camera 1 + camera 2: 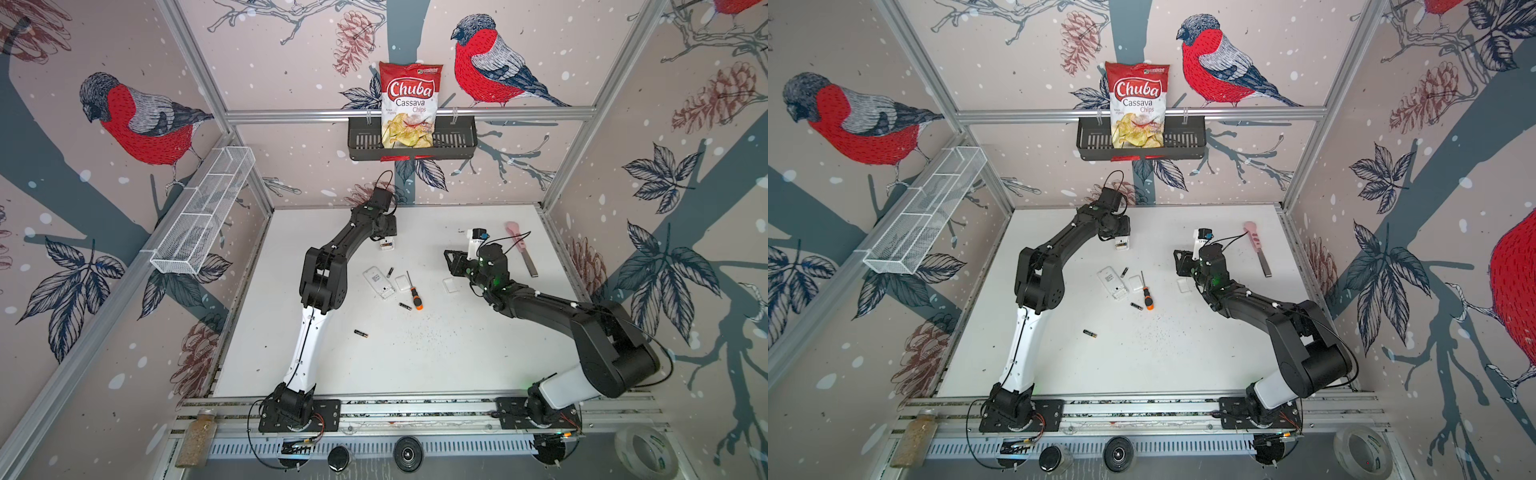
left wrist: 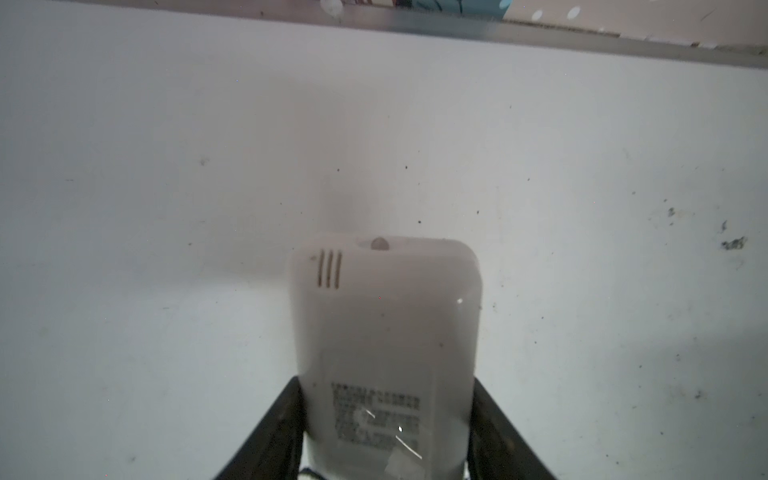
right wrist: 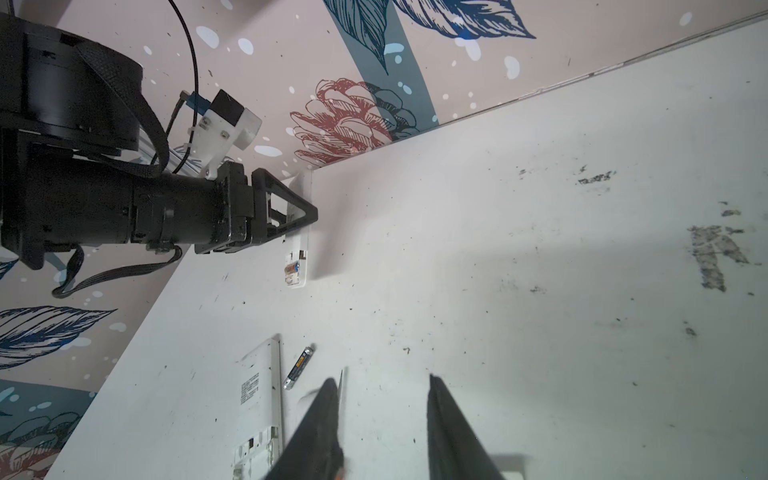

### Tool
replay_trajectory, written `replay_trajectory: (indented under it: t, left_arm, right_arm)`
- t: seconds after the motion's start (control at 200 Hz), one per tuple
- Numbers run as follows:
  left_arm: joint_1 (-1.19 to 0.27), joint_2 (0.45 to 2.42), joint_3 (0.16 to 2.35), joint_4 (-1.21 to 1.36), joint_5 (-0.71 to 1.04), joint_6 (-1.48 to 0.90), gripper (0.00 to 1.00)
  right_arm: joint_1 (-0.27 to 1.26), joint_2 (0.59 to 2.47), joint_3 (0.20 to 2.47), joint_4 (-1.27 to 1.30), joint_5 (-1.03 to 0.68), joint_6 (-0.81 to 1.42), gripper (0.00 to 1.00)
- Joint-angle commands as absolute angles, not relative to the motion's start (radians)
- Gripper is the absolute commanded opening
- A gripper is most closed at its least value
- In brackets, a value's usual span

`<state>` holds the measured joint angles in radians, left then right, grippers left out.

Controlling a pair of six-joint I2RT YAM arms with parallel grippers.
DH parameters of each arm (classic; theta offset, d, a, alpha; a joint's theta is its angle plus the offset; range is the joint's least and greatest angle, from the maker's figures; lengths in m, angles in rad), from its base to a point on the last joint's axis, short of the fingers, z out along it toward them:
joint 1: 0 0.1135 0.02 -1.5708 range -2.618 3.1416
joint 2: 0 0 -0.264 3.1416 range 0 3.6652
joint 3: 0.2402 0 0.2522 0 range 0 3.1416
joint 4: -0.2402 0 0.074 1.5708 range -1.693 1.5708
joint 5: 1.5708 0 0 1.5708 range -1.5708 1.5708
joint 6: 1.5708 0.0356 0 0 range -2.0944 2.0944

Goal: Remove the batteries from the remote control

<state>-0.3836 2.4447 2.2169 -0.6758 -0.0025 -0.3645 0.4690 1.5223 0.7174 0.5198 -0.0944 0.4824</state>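
Observation:
My left gripper [image 1: 386, 239] [image 2: 386, 380] is shut on a white remote control [image 1: 386, 244] [image 2: 384, 332] near the back of the table. Its open compartment faces forward, and a battery [image 3: 292, 269] shows inside it. A second white remote [image 1: 378, 282] [image 3: 259, 399] lies in the middle with its compartment open. Three loose black batteries lie around it: one [image 1: 390, 272] [image 3: 300, 365] beside it, one [image 1: 405, 306] in front, one [image 1: 360, 332] further forward. My right gripper [image 1: 453, 262] [image 3: 382, 380] hovers right of them, open, with nothing between its fingers.
An orange-and-black screwdriver [image 1: 414, 295] lies right of the second remote. Two white covers [image 1: 402, 282] [image 1: 451, 286] rest on the table [image 1: 415, 365]. A pink-handled tool [image 1: 521, 247] lies at the back right. A chips bag [image 1: 409, 104] stands in the wall basket [image 1: 457, 141].

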Motion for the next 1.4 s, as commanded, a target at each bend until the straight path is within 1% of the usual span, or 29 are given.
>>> replay_trajectory:
  t: [0.0, 0.19, 0.33, 0.57, 0.59, 0.61, 0.7, 0.761, 0.811, 0.821, 0.826, 0.831, 0.836, 0.846, 0.976, 1.021, 1.091, 1.151, 1.216, 1.296, 1.366, 1.396]
  left_arm:
    - [-0.383, 2.472, 2.234, -0.774, -0.039, -0.328, 0.44]
    - [-0.383, 2.509, 2.237, -0.794, -0.065, -0.319, 0.49]
    - [-0.384, 2.517, 2.239, -0.800, -0.072, -0.316, 0.58]
    - [-0.387, 2.462, 2.236, -0.781, -0.076, -0.310, 0.87]
    - [-0.388, 2.455, 2.236, -0.779, -0.078, -0.309, 0.93]
    - [-0.390, 2.446, 2.236, -0.777, -0.081, -0.310, 0.96]
    - [-0.396, 2.399, 2.225, -0.765, -0.087, -0.316, 0.97]
    - [-0.406, 2.345, 2.184, -0.734, -0.103, -0.327, 0.97]
    - [-0.415, 2.274, 2.105, -0.674, -0.117, -0.336, 0.97]
    - [-0.416, 2.257, 2.083, -0.654, -0.122, -0.339, 0.97]
    - [-0.417, 2.248, 2.072, -0.644, -0.124, -0.339, 0.97]
    - [-0.418, 2.239, 2.060, -0.635, -0.125, -0.340, 0.97]
    - [-0.418, 2.230, 2.048, -0.630, -0.125, -0.342, 0.97]
    - [-0.420, 2.212, 2.022, -0.606, -0.132, -0.345, 0.97]
    - [-0.426, 1.925, 1.594, -0.252, -0.207, -0.381, 0.97]
    - [-0.426, 1.822, 1.445, -0.128, -0.252, -0.376, 0.97]
    - [-0.426, 1.688, 1.229, 0.059, -0.315, -0.323, 0.97]
    - [-0.425, 1.592, 1.059, 0.202, -0.387, -0.261, 0.96]
    - [-0.421, 1.500, 0.897, 0.322, -0.466, -0.189, 0.96]
    - [-0.404, 1.413, 0.732, 0.454, -0.485, -0.100, 0.96]
    - [-0.384, 1.373, 0.604, 0.570, -0.504, -0.035, 0.96]
    - [-0.384, 1.371, 0.563, 0.624, -0.530, -0.005, 0.96]
  right_arm:
    - [0.459, 1.521, 0.729, 0.503, -0.130, 0.492, 0.39]
    - [0.447, 1.509, 0.722, 0.497, -0.132, 0.495, 0.39]
    - [0.445, 1.518, 0.723, 0.494, -0.138, 0.500, 0.41]
    - [0.444, 1.514, 0.740, 0.460, -0.123, 0.482, 0.51]
    - [0.442, 1.513, 0.743, 0.455, -0.120, 0.480, 0.52]
    - [0.442, 1.511, 0.747, 0.448, -0.119, 0.476, 0.52]
    - [0.435, 1.496, 0.759, 0.419, -0.101, 0.460, 0.55]
    - [0.433, 1.475, 0.758, 0.405, -0.069, 0.444, 0.61]
    - [0.432, 1.448, 0.747, 0.402, -0.023, 0.428, 0.70]
    - [0.432, 1.442, 0.744, 0.402, -0.013, 0.425, 0.79]
    - [0.431, 1.440, 0.742, 0.403, -0.008, 0.423, 0.88]
    - [0.430, 1.436, 0.740, 0.404, -0.004, 0.422, 0.95]
    - [0.430, 1.433, 0.738, 0.404, 0.000, 0.420, 0.98]
    - [0.427, 1.426, 0.734, 0.406, 0.009, 0.417, 1.00]
    - [0.406, 1.336, 0.678, 0.413, 0.138, 0.384, 0.99]
    - [0.396, 1.307, 0.653, 0.416, 0.212, 0.378, 0.99]
    - [0.388, 1.261, 0.597, 0.454, 0.336, 0.341, 0.99]
    - [0.383, 1.218, 0.524, 0.539, 0.427, 0.289, 0.99]
    - [0.378, 1.188, 0.435, 0.663, 0.503, 0.233, 0.99]
    - [0.373, 1.173, 0.349, 0.800, 0.579, 0.169, 0.99]
    - [0.363, 1.190, 0.308, 0.884, 0.645, 0.142, 0.99]
    - [0.355, 1.195, 0.312, 0.881, 0.666, 0.149, 0.99]
